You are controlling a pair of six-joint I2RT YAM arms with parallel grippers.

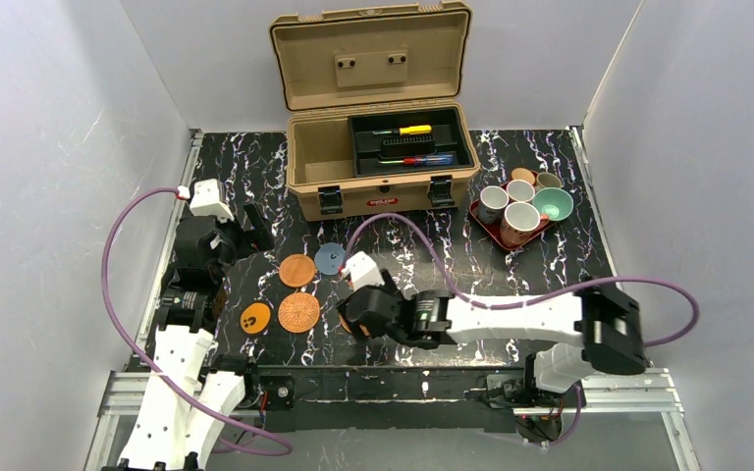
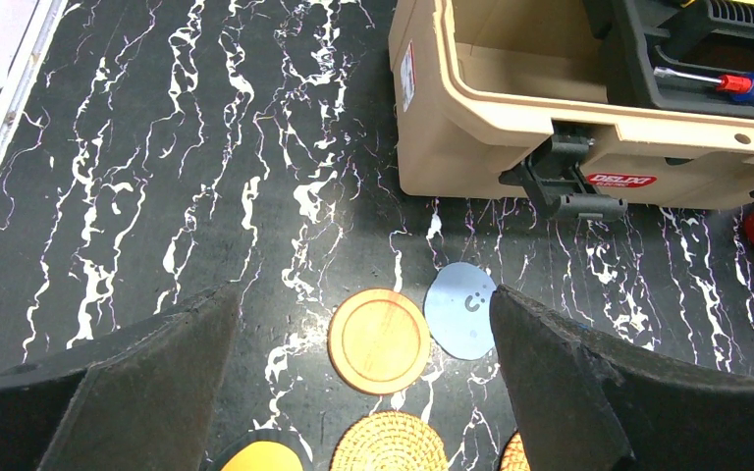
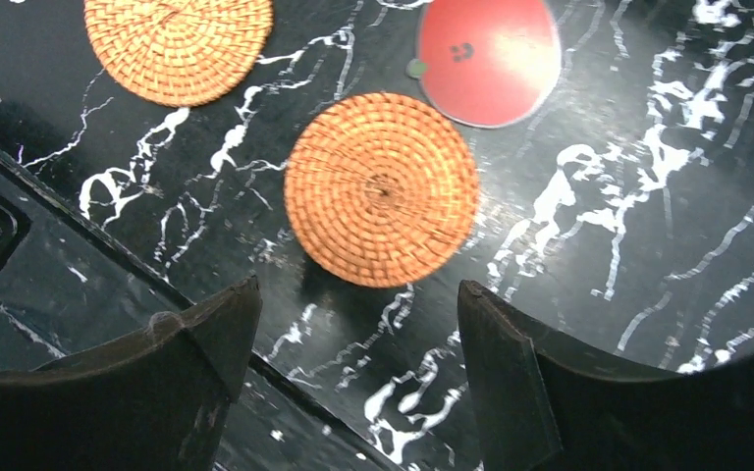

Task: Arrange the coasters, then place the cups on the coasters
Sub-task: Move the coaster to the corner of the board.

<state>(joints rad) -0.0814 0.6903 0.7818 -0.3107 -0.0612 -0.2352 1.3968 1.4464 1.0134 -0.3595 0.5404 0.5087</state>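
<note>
Gaping empty, left end effector [image 2: 361,294] and right end effector [image 3: 358,287] hold nothing; toolbox [image 2: 471,137] label [image 2: 619,181] perhaps reads "DELIXI".

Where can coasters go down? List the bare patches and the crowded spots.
Bare: the back-left corner between the toolbox and the left arm, and the strip between the tray and the right arm. Crowded: the front-left, where the coasters cluster between both arms, and the tray, packed with cups.

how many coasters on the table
6: wooden, blue, marked orange, woven, clustered centre-left; second woven and red under the right gripper, mostly hidden from above.
</note>
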